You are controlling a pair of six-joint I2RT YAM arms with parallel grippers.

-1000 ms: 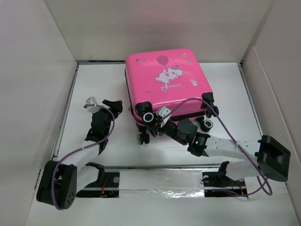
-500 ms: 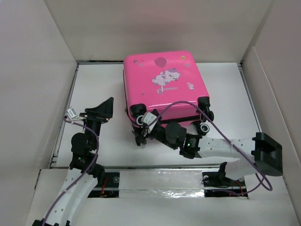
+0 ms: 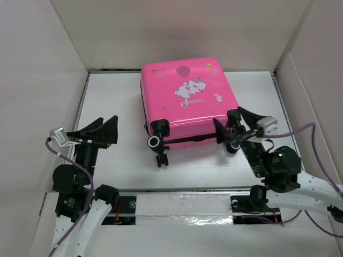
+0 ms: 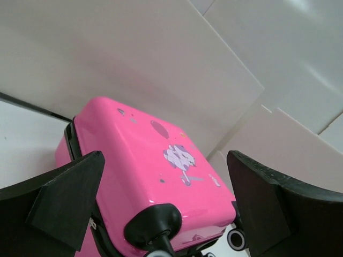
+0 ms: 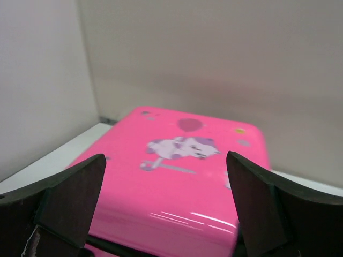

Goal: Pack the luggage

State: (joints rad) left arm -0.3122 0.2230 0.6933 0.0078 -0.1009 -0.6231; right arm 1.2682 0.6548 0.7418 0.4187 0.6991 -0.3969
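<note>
The pink luggage (image 3: 185, 99) lies flat and closed on the white table, cartoon animal and balloon print up, black wheels toward me. It also shows in the left wrist view (image 4: 155, 171) and the right wrist view (image 5: 182, 171). My left gripper (image 3: 99, 131) is open and empty, to the left of the luggage and apart from it. My right gripper (image 3: 236, 124) is open and empty, raised near the luggage's near right wheel (image 3: 232, 145).
White walls enclose the table on the left, back and right. A taped strip (image 3: 185, 206) runs along the near edge between the arm bases. A purple cable (image 3: 316, 128) loops from the right arm.
My right gripper has pulled back from the luggage's near left wheel and swung to the right corner. My left arm has risen and moved to the left. The luggage has hardly moved.
</note>
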